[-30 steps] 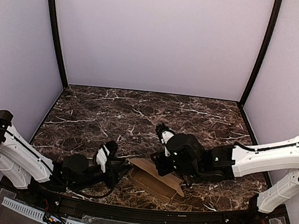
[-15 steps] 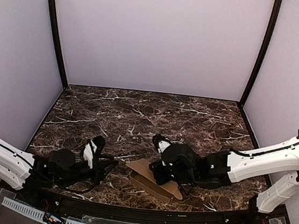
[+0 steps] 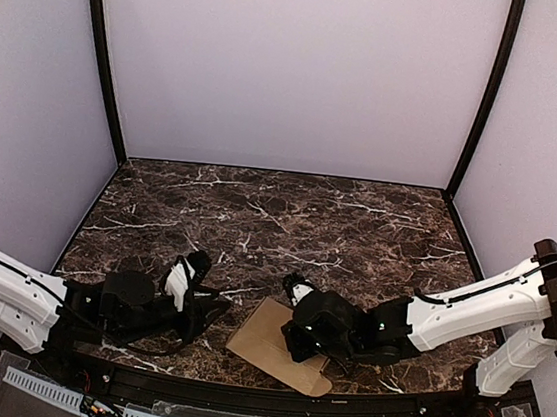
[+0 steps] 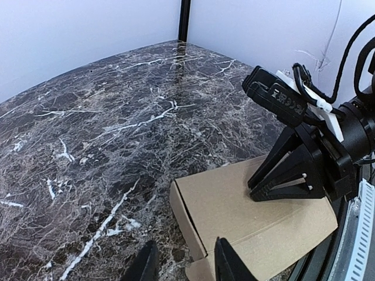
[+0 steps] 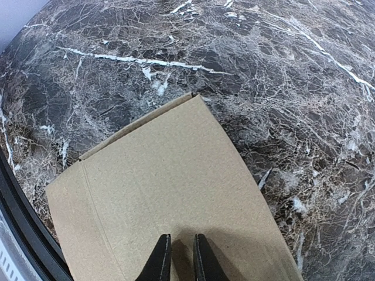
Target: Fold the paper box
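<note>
1. Scene: dark marble-patterned table top point(image 3: 257, 216) with white veins, inside pale lilac walls point(image 3: 294, 69) with black corner posts point(image 3: 104, 58).
2. The paper box point(image 3: 263, 343) lies at 6 o'clock on the table, close to the near edge. It is plain brown cardboard, low and flattened, with one broad panel facing up.
3. Box detail, right wrist view: a straight crease runs along one long side of the top panel, and the far short edge sits slightly raised off the marble. In the left wrist view a narrow side panel is visible along the box edge nearest that camera.
4. The right gripper point(image 3: 293, 349) reaches in from 3 o'clock, low over the table. Its fingertips point(image 5: 158, 260) rest on the top panel of the box near its middle, casting a small shadow there.
5. Right pincer state: narrow, with a slim gap between the two black tips. Bare cardboard shows in the gap and nothing is pinched.
6. The left gripper point(image 3: 215, 310) is raised above the table at about 9 to 10 o'clock of the box, pointing toward it and just beside its edge.
7. Left pincer state: moderately apart. In the left wrist view the near corner of the box appears between and just beyond the two fingers point(image 4: 146, 266). I cannot tell whether either finger touches it, and no clamping is visible.
8. Writing: no print or label on the cardboard. There are raised marks on the right gripper's black housing, but they are too blurred to read.
</note>
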`<state>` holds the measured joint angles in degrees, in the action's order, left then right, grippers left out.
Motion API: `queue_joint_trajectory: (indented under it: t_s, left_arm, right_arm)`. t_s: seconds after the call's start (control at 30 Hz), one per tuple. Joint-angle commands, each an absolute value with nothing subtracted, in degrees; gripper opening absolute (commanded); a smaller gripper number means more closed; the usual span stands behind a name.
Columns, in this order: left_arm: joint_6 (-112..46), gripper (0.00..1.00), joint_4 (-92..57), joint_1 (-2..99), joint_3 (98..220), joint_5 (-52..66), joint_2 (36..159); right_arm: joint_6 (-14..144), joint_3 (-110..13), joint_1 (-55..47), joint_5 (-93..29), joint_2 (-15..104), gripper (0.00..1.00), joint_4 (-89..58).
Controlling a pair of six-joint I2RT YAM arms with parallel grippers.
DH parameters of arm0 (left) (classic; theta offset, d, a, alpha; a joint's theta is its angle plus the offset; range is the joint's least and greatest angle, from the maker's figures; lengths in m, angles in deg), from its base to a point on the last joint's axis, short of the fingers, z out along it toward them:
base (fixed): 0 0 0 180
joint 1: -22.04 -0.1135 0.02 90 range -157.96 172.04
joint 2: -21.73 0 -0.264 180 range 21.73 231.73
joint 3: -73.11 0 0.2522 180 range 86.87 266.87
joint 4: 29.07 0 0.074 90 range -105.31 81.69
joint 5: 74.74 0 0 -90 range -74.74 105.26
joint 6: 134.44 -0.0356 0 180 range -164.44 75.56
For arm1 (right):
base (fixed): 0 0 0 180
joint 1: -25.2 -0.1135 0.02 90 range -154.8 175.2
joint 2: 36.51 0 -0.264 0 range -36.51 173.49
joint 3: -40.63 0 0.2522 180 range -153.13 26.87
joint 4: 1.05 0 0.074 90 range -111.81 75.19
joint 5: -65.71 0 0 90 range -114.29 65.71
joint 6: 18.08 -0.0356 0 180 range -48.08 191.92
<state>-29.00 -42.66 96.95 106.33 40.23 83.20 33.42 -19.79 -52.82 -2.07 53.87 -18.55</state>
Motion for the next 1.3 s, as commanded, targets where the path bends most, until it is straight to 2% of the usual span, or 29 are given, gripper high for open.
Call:
queue_joint_trajectory:
  t_s: [0.0,0.3,0.43,0.7,1.13,1.27]
  left_arm:
    - [-28.28,0.35,-40.54,97.14,108.92,37.91,86.96]
    - [-23.19,0.56,-33.83,89.26,116.17,25.08,96.63]
    - [-23.60,0.61,-32.55,86.96,118.18,22.54,99.98]
    - [-24.33,0.62,-31.13,84.95,122.46,16.89,106.16]
    - [-24.66,0.60,-30.28,84.72,125.94,13.75,111.39]
    - [-24.22,0.58,-29.79,84.68,126.30,13.46,112.39]
  right_arm:
    - [32.02,-18.15,-53.62,-2.04,54.50,0.13,-17.76]
    - [32.88,-18.18,-53.63,-1.88,54.38,0.16,-17.71]
    - [32.98,-18.07,-53.64,-1.37,53.52,0.18,-18.33]
    - [32.89,-17.95,-53.64,0.61,50.41,0.21,-20.85]
    - [32.36,-18.05,-53.64,0.12,50.93,0.19,-22.42]
    - [32.68,-18.60,-53.51,1.19,48.76,0.30,-25.29]
